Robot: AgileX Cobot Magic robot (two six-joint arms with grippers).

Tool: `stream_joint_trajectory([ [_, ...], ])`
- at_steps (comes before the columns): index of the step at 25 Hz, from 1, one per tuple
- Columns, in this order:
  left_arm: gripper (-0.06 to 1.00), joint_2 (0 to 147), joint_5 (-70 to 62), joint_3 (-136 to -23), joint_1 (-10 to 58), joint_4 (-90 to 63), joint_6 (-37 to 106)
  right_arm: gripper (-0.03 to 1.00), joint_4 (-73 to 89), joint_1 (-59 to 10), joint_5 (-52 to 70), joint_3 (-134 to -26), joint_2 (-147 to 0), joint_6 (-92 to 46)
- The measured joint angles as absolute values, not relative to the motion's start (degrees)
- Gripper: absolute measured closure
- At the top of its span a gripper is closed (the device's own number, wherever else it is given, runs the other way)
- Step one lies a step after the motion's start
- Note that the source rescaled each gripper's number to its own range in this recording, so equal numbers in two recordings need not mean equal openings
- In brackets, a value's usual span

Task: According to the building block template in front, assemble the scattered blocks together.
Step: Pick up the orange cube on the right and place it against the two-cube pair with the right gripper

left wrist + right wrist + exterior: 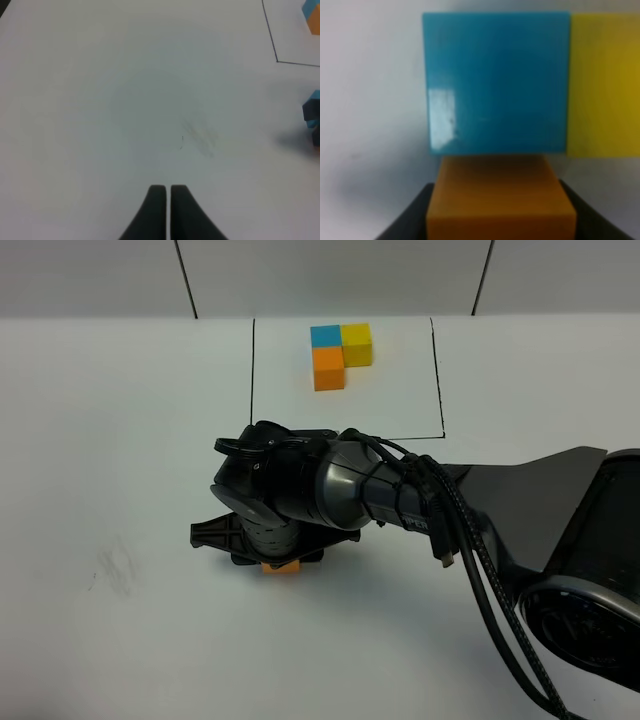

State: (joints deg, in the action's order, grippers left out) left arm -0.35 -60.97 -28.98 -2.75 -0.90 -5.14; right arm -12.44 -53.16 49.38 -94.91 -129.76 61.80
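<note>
Two cubes, blue cube (495, 82) and yellow cube (604, 85), just beyond pincer-held orange cube (501, 207)

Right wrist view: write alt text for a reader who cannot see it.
A blue cube fills the middle of the close-up, its side flush against a yellow cube. An orange cube sits against the blue one's near edge, between the dark fingers of the right pincer. Pale table lies beyond.

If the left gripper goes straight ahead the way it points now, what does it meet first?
Probably nothing: ahead of the shut left gripper the left wrist view shows only bare white table. The small blue cube lies off to one side, though depth is unclear.
</note>
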Motion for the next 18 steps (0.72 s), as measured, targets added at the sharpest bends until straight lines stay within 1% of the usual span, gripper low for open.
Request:
stream_joint_trajectory([
  [18,0.94,-0.4,-61.0,-29.0,-2.8,-0.9,-5.1,0.44,-12.3,-52.7,48.4,-95.0,-129.8,60.2],
])
